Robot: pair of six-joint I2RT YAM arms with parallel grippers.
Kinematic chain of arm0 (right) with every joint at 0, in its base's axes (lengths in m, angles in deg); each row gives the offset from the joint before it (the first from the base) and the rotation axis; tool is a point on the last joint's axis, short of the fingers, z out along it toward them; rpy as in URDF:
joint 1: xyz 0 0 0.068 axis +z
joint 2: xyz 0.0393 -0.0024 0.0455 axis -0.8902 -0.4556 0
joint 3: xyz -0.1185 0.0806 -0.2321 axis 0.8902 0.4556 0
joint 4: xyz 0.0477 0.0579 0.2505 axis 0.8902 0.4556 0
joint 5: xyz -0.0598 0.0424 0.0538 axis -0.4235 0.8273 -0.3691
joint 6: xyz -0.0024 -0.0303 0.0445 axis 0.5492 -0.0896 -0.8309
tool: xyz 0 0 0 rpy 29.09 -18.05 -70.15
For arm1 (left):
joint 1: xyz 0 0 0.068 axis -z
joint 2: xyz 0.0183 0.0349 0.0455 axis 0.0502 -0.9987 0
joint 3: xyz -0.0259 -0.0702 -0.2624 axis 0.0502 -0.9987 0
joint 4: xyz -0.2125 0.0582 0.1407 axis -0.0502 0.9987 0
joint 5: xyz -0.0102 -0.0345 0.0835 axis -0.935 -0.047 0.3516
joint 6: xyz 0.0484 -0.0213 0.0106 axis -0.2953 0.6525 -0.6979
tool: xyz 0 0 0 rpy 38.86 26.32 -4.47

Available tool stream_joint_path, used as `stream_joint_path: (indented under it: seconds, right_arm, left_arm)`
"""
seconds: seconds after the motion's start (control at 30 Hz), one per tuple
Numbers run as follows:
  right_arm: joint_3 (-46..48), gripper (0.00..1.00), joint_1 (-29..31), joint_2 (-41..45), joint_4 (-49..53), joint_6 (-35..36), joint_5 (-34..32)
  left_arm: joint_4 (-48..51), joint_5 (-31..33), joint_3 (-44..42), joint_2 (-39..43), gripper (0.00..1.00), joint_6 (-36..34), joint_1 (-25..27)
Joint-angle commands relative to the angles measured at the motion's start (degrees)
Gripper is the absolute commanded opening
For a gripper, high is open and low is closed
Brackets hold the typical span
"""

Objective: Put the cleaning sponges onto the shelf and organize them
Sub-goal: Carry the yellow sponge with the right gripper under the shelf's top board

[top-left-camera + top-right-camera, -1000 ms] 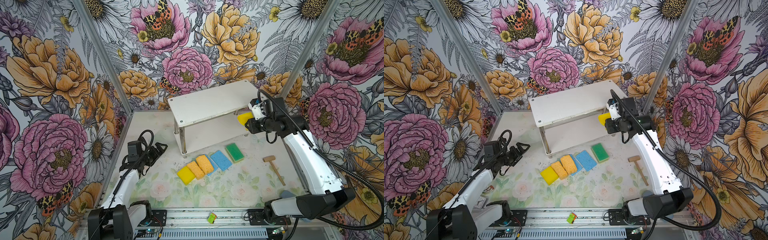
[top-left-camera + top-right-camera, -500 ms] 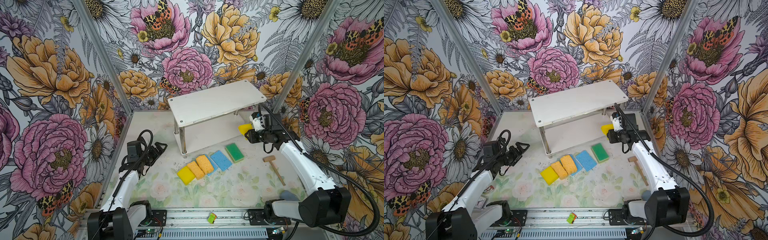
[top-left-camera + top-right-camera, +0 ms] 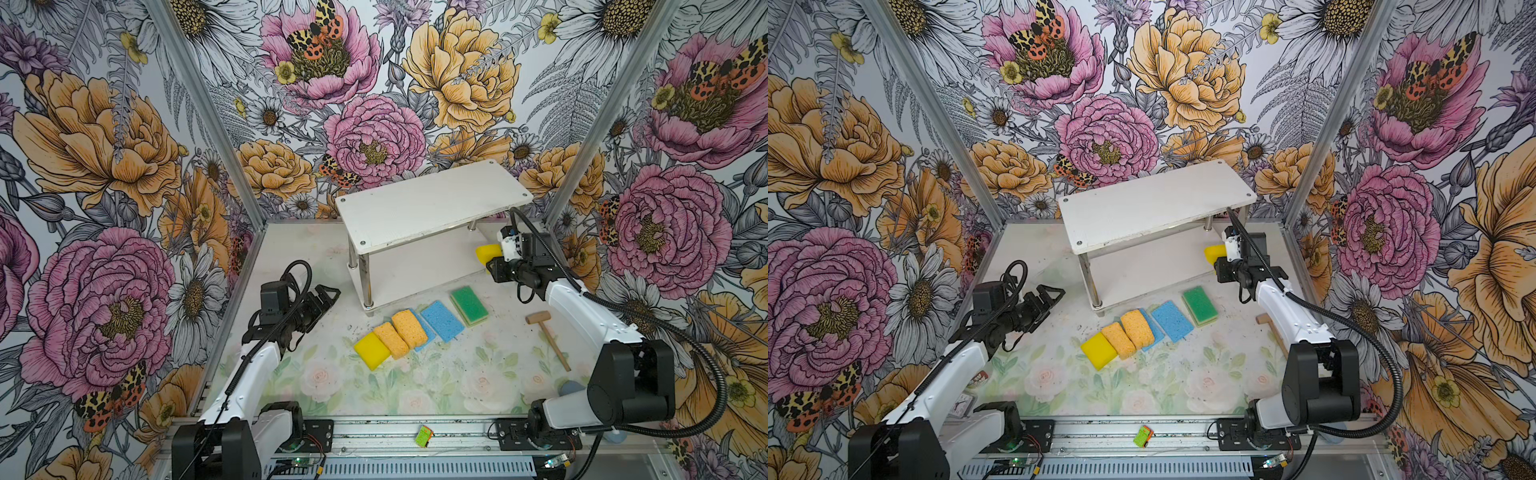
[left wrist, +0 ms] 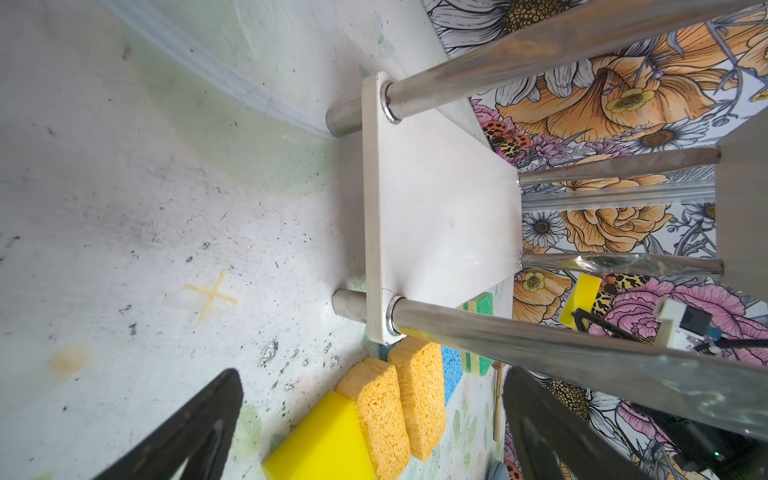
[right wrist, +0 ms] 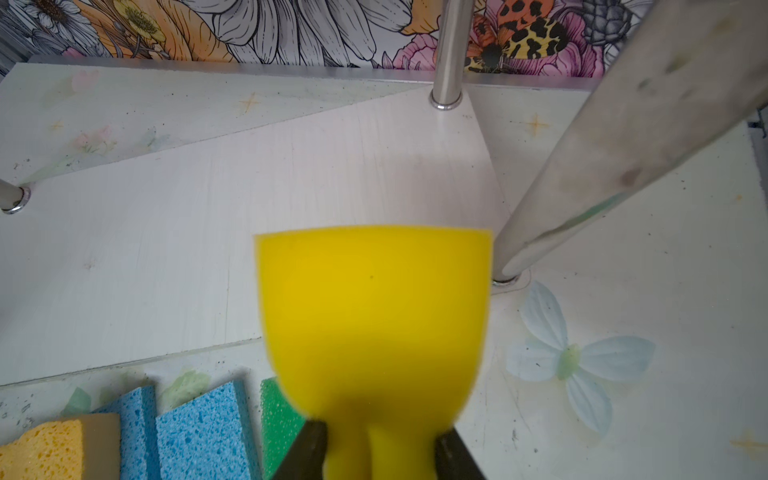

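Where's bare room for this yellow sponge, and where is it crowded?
The shelf's top board and lower board are both bare; the lower one lies just ahead of the yellow sponge held in the right gripper. Crowded: the sponge row on the table before the shelf's front edge, with the mallet to its right.
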State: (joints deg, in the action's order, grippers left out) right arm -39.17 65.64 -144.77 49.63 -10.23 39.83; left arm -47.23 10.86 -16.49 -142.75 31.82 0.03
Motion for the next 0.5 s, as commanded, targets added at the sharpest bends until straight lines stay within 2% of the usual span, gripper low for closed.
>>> stream_joint_path:
  seconds: [0.0, 0.47]
  right_arm:
    - [0.9, 0.35, -0.3, -1.8, -7.2, -0.6, -0.8]
    - [7.9, 0.35, -0.3, -5.8, -24.6, -6.6, 1.3]
  left_arm:
    - [-0.7, 1.8, -0.7, -0.3, 0.99, 1.2, 0.6]
    - [-1.6, 2.6, -0.9, -1.0, 0.99, 2.1, 1.6]
